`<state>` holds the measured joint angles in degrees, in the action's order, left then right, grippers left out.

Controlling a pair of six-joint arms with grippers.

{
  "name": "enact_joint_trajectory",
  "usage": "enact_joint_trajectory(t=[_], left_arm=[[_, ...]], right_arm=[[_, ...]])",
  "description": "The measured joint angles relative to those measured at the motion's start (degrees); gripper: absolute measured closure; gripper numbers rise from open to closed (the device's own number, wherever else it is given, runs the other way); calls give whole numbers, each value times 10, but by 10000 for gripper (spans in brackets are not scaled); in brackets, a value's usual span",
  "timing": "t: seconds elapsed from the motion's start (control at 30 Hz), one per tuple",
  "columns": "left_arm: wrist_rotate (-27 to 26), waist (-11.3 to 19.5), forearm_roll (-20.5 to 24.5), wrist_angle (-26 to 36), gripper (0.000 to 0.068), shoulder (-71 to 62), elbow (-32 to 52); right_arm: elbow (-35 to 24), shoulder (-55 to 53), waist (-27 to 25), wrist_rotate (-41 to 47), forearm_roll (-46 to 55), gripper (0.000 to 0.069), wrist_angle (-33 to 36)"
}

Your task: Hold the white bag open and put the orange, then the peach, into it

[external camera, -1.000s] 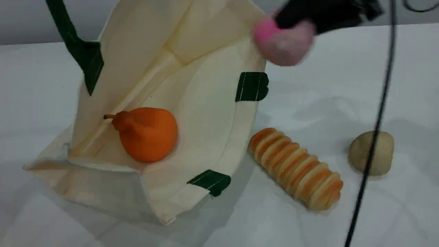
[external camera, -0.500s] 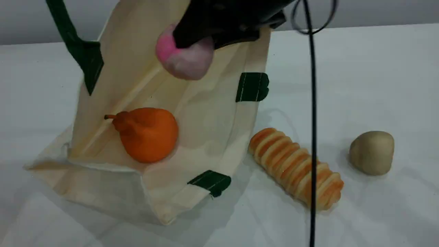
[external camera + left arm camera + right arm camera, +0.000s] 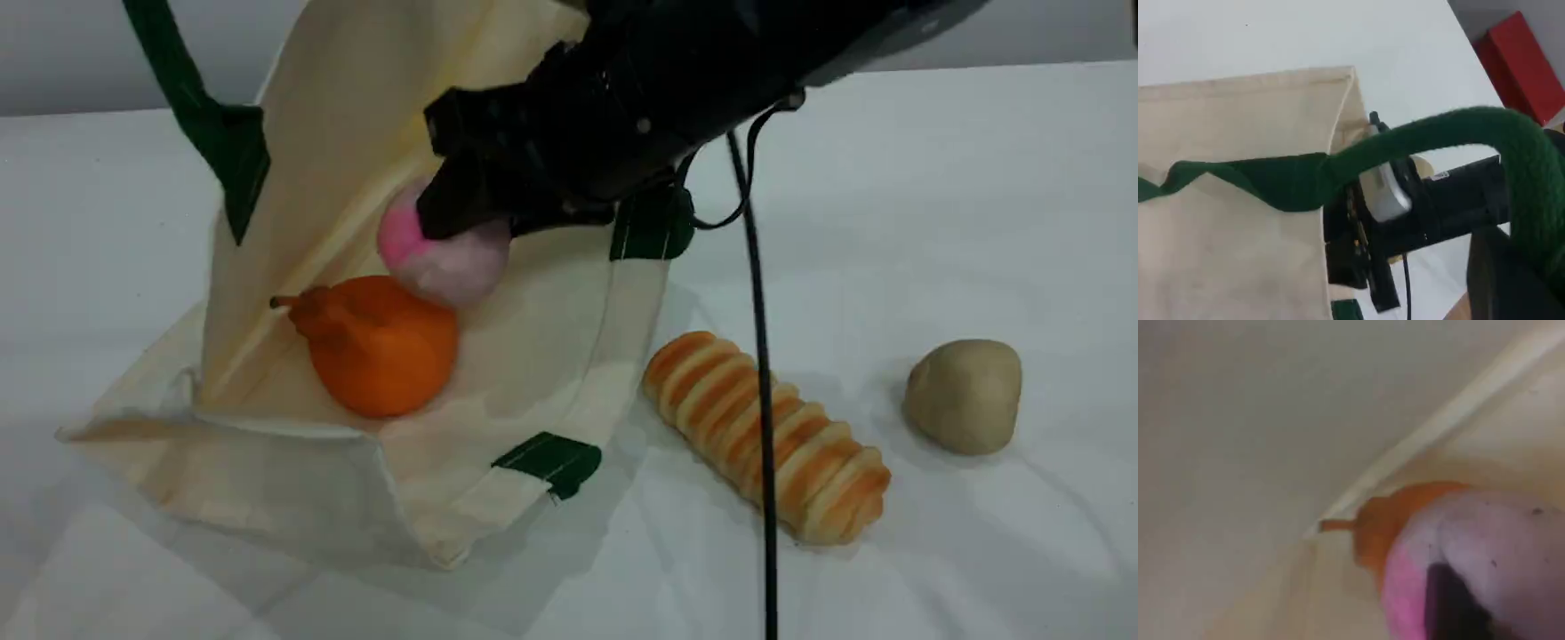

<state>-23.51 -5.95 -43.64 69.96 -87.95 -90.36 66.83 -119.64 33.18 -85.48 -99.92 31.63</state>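
Note:
The white bag lies on the table with its mouth toward the camera. Its upper side is raised by a dark green handle that runs out of the top of the scene view. In the left wrist view my left gripper is shut on that handle. The orange rests inside the bag. My right gripper is shut on the peach, inside the bag's mouth just above the orange, close to touching it. The right wrist view shows the peach over the orange.
A ridged bread roll lies right of the bag, and a tan lump farther right. My right arm's black cable hangs across the roll. A red box stands beyond the table edge.
My right gripper carried the peach left from beside the bag's right edge, then down into the bag's mouth, close above the orange. The bag shifted slightly.

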Motion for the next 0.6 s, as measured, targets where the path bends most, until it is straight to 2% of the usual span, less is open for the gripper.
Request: enact_joint_trajectory(t=[0.2,0.27,0.43,0.5,0.6], left_arm=[[0,0,0,0,611,0,0],[0,0,0,0,611,0,0],[0,0,0,0,611,0,0],[0,0,0,0,611,0,0],[0,0,2,0,611,0,0]], right_arm=[[0,1,0,-29,-1,402,9],[0,1,0,-36,-1,356,16],[0,2,-1,-45,0,178,67],[0,2,-1,-45,0,134,87],[0,3,-2,-45,0,113,112]])
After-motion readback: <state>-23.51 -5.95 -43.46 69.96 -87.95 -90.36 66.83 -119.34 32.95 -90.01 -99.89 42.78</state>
